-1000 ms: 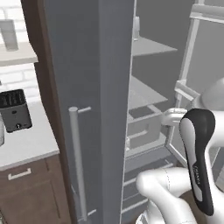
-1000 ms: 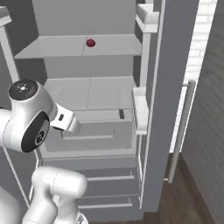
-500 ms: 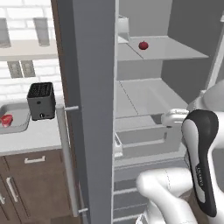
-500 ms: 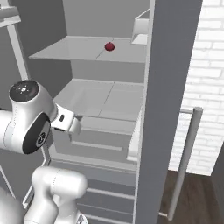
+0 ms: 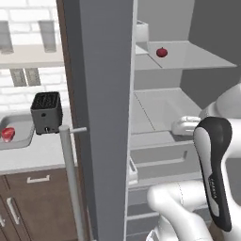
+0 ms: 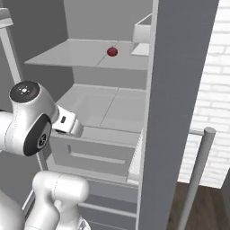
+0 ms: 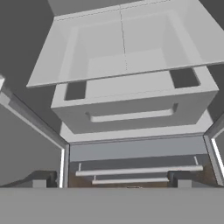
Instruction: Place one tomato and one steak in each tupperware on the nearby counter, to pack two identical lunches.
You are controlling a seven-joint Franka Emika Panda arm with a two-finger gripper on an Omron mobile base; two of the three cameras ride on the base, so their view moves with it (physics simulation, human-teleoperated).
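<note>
Left base view: a tall grey fridge [image 5: 155, 117] stands open, its grey door [image 5: 101, 108] swung out edge-on with a long bar handle [image 5: 70, 179] down its front. Beyond the door, to the fridge's left, runs the pale table [image 5: 33, 150] over dark brown cabinets [image 5: 28, 202]. On that table a black toaster [image 5: 46, 113] sits just beside the door, and further from the fridge a shallow grey container [image 5: 16, 136] holds something red, a steak [image 5: 7, 133] by the look of it.

Inside the fridge, a single tomato [image 5: 162, 52] rests on the upper shelf [image 5: 188, 56], near the middle; the right base view shows it there too [image 6: 112, 52]. Below that shelf is a bare one, then a grey drawer [image 7: 131, 107] with a long recessed grip.

The white arm [image 6: 31, 121] reaches in front of the fridge at the drawer's height. The end effector [image 7: 111, 184] points down past the drawer front, its two dark tips spread wide apart with nothing between them.
</note>
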